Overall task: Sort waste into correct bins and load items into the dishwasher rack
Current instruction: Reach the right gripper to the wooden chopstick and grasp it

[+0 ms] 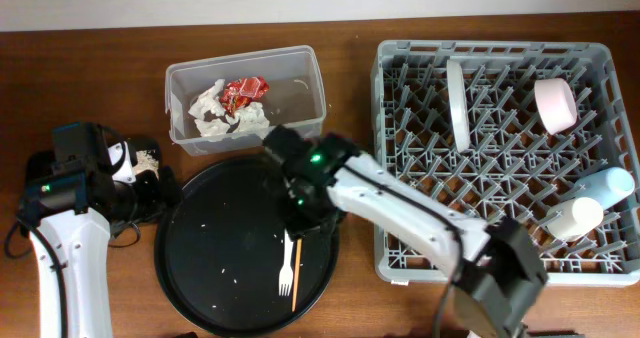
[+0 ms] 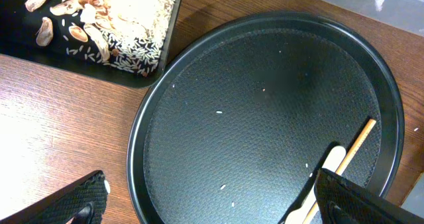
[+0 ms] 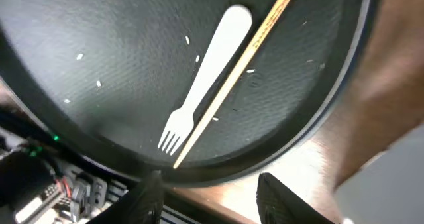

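Note:
The white fork and the wooden chopstick lie side by side on the round black tray; both also show in the right wrist view, fork, chopstick. My right gripper is open and empty above them. My left gripper is open and empty at the tray's left edge. The clear tub holds white tissue and a red wrapper. The black rectangular tray holds nut shells and crumbs. The grey rack holds the white plate, pink bowl, pale blue cup and white cup.
A few pale crumbs are scattered on the round tray. The rack stands right of the tray. The right arm reaches across from the front right. The wooden table shows at the back left.

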`<state>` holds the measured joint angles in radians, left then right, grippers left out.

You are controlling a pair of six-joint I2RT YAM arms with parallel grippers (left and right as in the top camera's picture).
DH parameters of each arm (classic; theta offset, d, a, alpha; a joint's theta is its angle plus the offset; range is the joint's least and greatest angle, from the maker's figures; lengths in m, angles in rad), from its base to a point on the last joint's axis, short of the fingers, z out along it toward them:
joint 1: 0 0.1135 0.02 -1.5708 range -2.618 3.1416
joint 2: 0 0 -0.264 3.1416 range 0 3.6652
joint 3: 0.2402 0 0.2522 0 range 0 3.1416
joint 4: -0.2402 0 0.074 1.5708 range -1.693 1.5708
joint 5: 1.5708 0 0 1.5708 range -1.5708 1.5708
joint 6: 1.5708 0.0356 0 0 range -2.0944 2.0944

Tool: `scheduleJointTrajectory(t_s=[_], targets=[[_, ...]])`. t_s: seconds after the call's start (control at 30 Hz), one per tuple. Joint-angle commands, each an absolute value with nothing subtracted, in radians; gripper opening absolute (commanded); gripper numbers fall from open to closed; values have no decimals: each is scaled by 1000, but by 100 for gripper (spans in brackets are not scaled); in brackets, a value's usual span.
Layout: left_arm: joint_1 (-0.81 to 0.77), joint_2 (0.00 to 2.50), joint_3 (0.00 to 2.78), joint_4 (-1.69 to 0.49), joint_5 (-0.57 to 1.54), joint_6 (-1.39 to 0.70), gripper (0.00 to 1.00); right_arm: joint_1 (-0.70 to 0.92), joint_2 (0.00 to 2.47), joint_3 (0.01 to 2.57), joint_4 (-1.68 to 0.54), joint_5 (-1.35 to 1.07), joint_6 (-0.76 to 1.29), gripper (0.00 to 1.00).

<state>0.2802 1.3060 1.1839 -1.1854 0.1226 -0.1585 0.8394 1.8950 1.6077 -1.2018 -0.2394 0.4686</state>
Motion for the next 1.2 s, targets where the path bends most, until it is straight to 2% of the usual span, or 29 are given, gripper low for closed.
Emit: scheduleJointTrajectory(t_s=[0.0, 0.17, 0.37, 0.5, 0.7, 0.93, 1.17], targets=[[284, 1294, 1197, -1183, 126, -168, 99, 865, 1954, 1528, -1138, -210, 595, 49], [284, 1294, 1197, -1183, 126, -168, 99, 865, 1956, 1311, -907, -197, 621, 49], [284, 1294, 1197, -1183, 126, -168, 99, 879, 1956, 1246, -802, -157, 645, 49], [284, 1294, 1197, -1183, 126, -168, 99, 936, 1956, 1246, -787, -129, 648, 49], [284, 1294, 1197, -1184, 126, -168, 99, 894, 1956, 1246, -815, 187, 640, 52], [284, 1294, 1197, -1184, 126, -168, 99, 738, 1955, 1248, -785, 160, 499, 52], [284, 1294, 1197, -1184, 126, -168, 99, 739, 1934, 1413, -999, 106, 414, 55]])
